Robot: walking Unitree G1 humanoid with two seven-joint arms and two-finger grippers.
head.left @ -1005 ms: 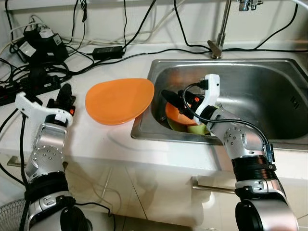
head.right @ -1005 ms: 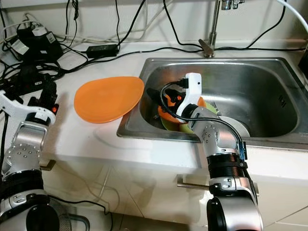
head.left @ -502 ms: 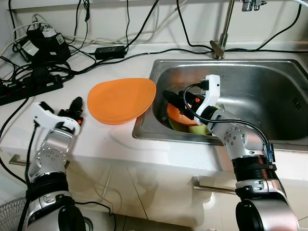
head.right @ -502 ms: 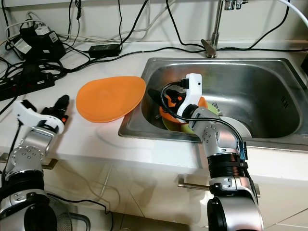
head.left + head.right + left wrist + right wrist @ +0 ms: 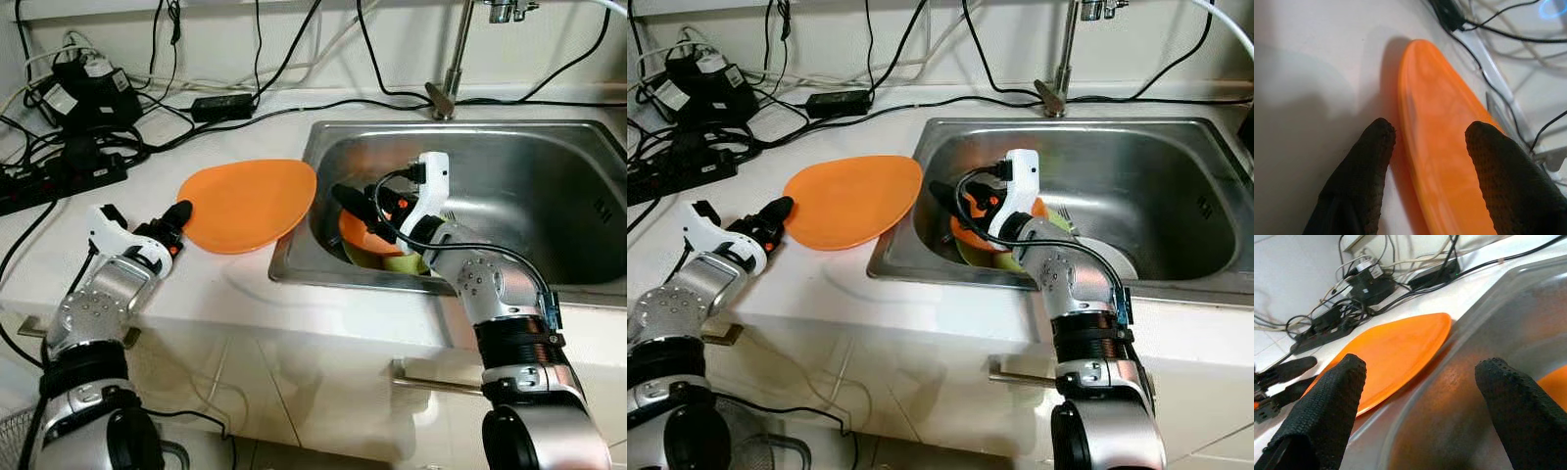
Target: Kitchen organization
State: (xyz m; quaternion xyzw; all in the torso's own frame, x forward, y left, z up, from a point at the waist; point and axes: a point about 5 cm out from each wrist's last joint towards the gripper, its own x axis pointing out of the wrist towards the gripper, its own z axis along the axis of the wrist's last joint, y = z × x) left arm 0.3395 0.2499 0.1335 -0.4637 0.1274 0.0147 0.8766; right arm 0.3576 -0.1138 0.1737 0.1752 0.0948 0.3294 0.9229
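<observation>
Now reaching in from the counter edge, left gripper (image 5: 1425,147) straddling orange plate's (image 5: 245,201) near rim, fingers spread wide. Right gripper (image 5: 355,203) hovering over sink (image 5: 558,157), likewise splayed.

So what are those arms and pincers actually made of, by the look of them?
Both arms are silver metal with dimpled round joints and black ribbed bands. Each ends in a white wrist block and two long black fingers with textured pads. A black cable loops over the right gripper; a small red light glows by the left gripper.
</observation>
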